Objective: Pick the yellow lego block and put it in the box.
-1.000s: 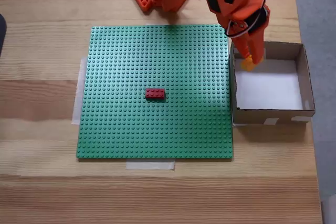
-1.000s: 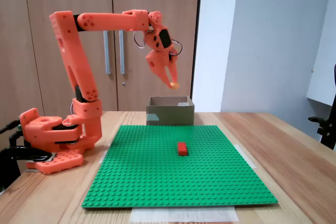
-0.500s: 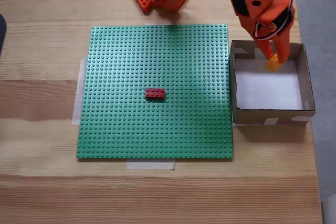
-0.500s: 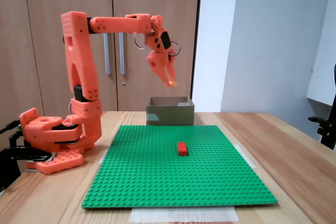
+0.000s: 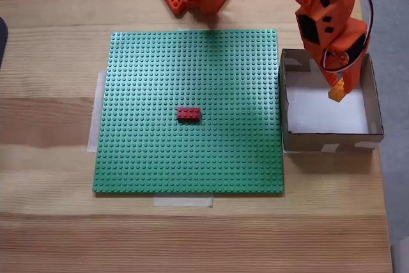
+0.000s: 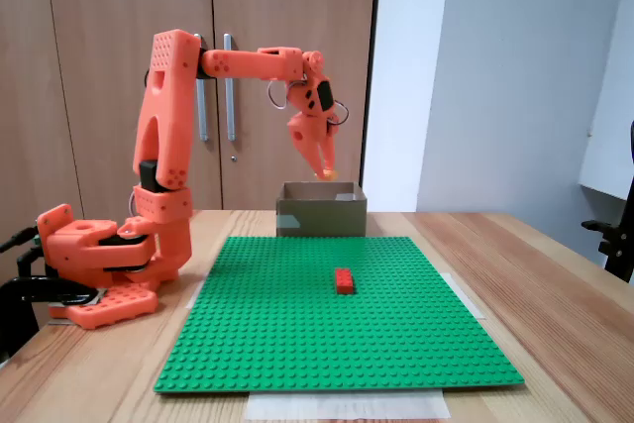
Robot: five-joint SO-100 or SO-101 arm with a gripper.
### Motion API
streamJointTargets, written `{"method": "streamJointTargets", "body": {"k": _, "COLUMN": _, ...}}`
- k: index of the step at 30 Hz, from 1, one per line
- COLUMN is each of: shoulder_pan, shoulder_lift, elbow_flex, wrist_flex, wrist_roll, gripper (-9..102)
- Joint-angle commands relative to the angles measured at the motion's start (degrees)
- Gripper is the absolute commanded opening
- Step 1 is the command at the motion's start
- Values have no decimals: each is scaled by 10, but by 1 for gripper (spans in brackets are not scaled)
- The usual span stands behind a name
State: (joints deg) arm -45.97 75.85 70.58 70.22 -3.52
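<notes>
- The yellow lego block [image 5: 337, 92], a small yellow-orange plastic brick, is held between the tips of the orange two-finger gripper [image 5: 338, 89], which is clenched on it. In the fixed view from above it sits in the right part of the frame, over the white floor of the box.
- The box [image 5: 374, 97], a shallow square brown cardboard box with pale tape pieces, stands just beside the right edge of the green studded baseplate [image 5: 160, 158].
- In the fixed view from the side the block [image 6: 326, 174] hangs just above the rim of the box [image 6: 319, 217], in the upper middle of the frame, so I judge that it is not yet set down.
- To do this step well, the gripper should go lower toward the middle of the floor and only then let go, so the block does not bounce over the low wall.
- The small red plastic brick [image 5: 188, 114] lies on the baseplate, well apart, and needs no touching.
- Hard to make out: the fingers cover most of the block, so its studs and tilt are not clear. From the side, the front wall of the box hides its floor.
</notes>
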Motion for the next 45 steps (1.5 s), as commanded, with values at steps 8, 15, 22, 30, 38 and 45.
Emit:
{"method": "streamJointTargets", "body": {"k": 8, "shoulder_pan": 5, "shoulder_lift": -46, "elbow_flex": -56, "wrist_flex": 5, "wrist_roll": -4, "gripper": -1}}
{"method": "streamJointTargets", "body": {"k": 15, "shoulder_pan": -6, "shoulder_lift": -70, "elbow_flex": -78, "wrist_flex": 4, "wrist_roll": -11, "gripper": -1}}
{"method": "streamJointTargets", "body": {"k": 22, "shoulder_pan": -21, "shoulder_lift": -83, "elbow_flex": -85, "wrist_flex": -2, "wrist_roll": -11, "gripper": -1}}
{"method": "streamJointTargets", "body": {"k": 30, "shoulder_pan": -30, "shoulder_lift": -87, "elbow_flex": -91, "wrist_flex": -4, "wrist_roll": -7, "gripper": -1}}
{"method": "streamJointTargets", "body": {"k": 38, "shoulder_pan": -29, "shoulder_lift": -90, "elbow_flex": -91, "wrist_flex": -7, "wrist_roll": -12, "gripper": -1}}
{"method": "streamJointTargets", "body": {"k": 45, "shoulder_pan": -18, "shoulder_lift": -91, "elbow_flex": -90, "wrist_flex": -11, "wrist_roll": -5, "gripper": -1}}
